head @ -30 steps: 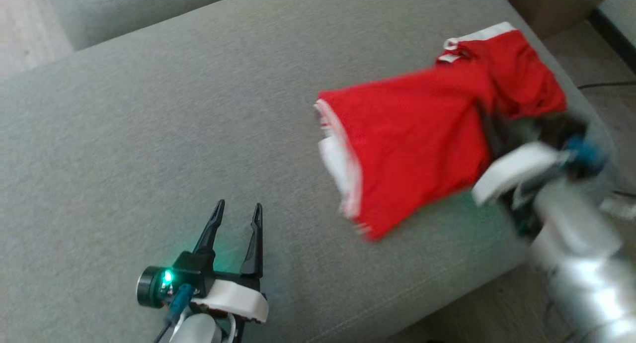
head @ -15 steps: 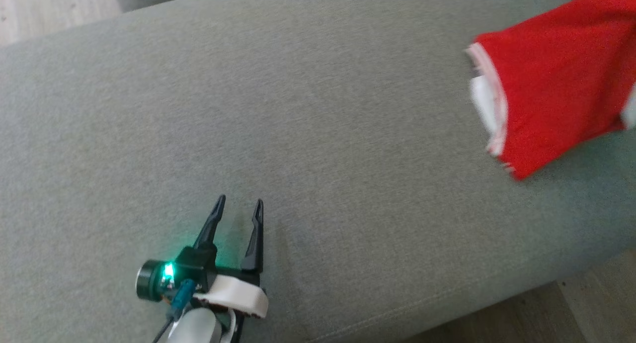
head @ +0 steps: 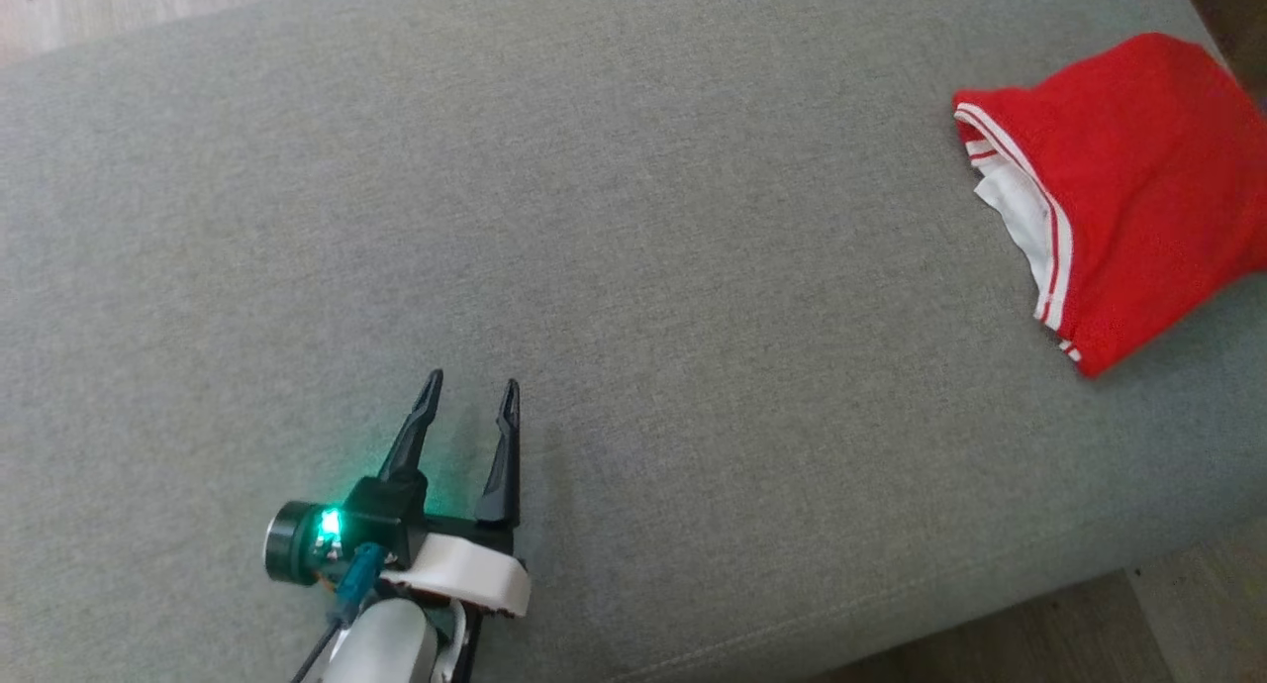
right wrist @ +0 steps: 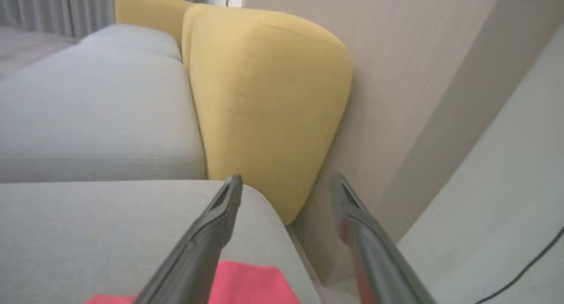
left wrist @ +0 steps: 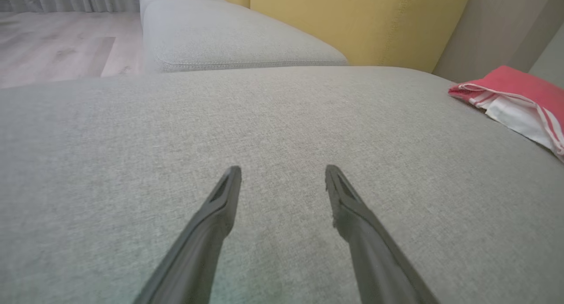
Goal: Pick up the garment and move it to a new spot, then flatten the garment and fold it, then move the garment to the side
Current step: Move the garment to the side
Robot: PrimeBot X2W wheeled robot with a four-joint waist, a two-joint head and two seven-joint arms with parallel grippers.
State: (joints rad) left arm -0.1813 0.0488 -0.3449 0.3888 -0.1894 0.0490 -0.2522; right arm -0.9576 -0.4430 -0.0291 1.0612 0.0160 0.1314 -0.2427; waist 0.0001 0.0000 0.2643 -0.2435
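Note:
The garment (head: 1128, 188) is red with white trim and lies folded near the right end of the grey cushion (head: 633, 267). The left wrist view catches it at the far right as the garment (left wrist: 515, 101). My left gripper (head: 467, 396) rests open over the cushion's front left, far from the cloth, with nothing between its fingers (left wrist: 220, 207). In the right wrist view my right gripper (right wrist: 286, 180) stands open and empty above the cushion's end, and a strip of the garment (right wrist: 238, 286) lies below it.
Yellow backrest cushions (right wrist: 264, 97) stand behind the grey seat, beside a beige wall (right wrist: 396, 75). A second grey seat cushion (left wrist: 229, 39) lies beyond. Wooden floor (head: 1188, 624) shows past the cushion's front right edge, and a dark cable (right wrist: 528, 268) runs there.
The right gripper has opened and let go of the garment, which now lies on the cushion. The right arm has moved out of the head camera's view. The left gripper moved a little to the left.

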